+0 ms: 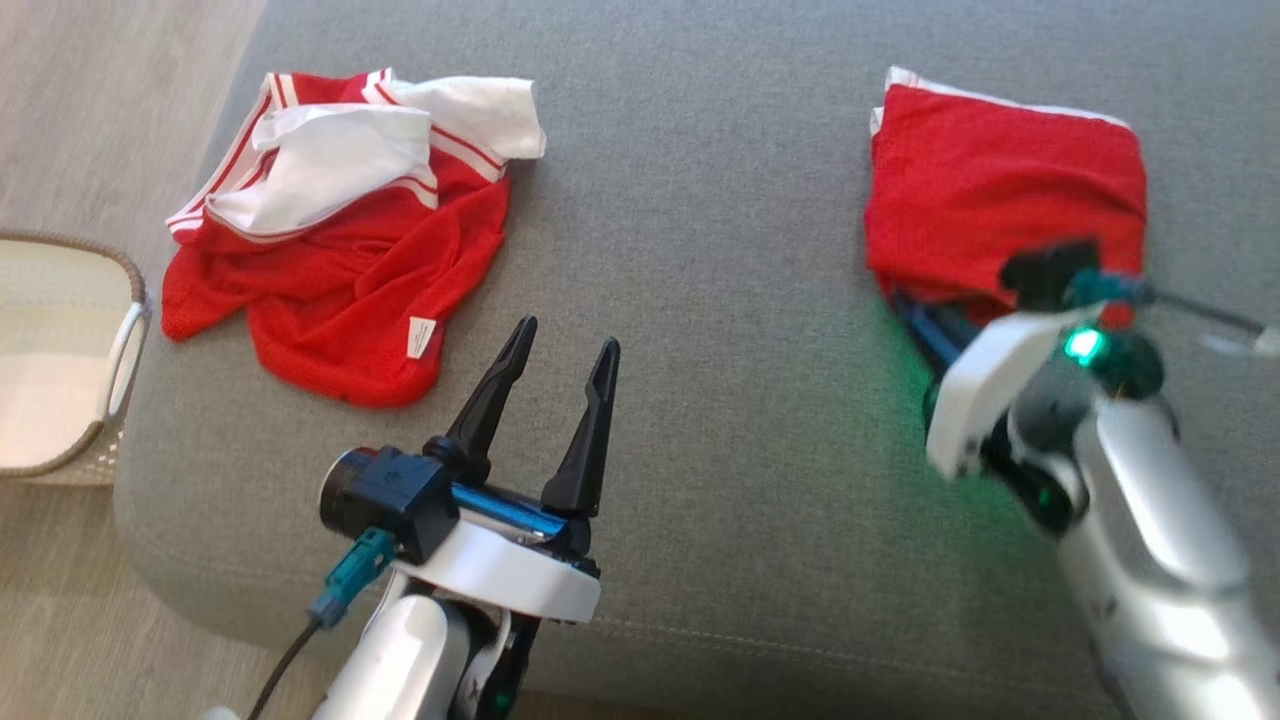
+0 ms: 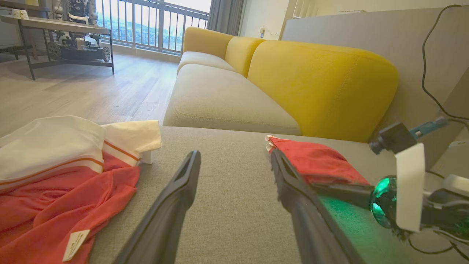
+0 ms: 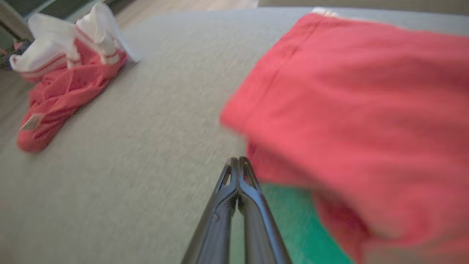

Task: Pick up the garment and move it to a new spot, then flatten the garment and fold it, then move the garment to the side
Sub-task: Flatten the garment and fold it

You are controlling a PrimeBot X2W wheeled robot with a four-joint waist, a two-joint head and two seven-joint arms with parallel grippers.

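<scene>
The right claw [image 3: 238,161] is clenched, its two dark fingers pressed together, with the tips just beside the near left corner of the folded red garment [image 1: 1000,190]; the right wrist view is blurred, so I cannot tell whether any cloth is pinched between them. A green glow from the wrist falls on the fabric below it. That garment lies as a neat rectangle on the right part of the grey cushion [image 1: 700,300], with a thin white edge showing along its far side. The left claw [image 1: 566,335] is released, its fingers spread wide and holding nothing, above bare cushion near the front edge. Between the two claws and beyond them runs a broad, unoccupied stretch of grey fabric. Well apart on the left, a crumpled red and white garment [image 1: 340,280] lies in a heap close to the cushion's rounded left edge, a small white label turned up near its near side. Past that edge, a pale woven basket [image 1: 60,360] stands on the light wood floor [image 1: 60,100]. In the left wrist view, a yellow-backed sofa [image 2: 322,84] sits behind the cushion, and farther off are a dark-framed table [image 2: 55,27] and a balcony railing [image 2: 154,22].
</scene>
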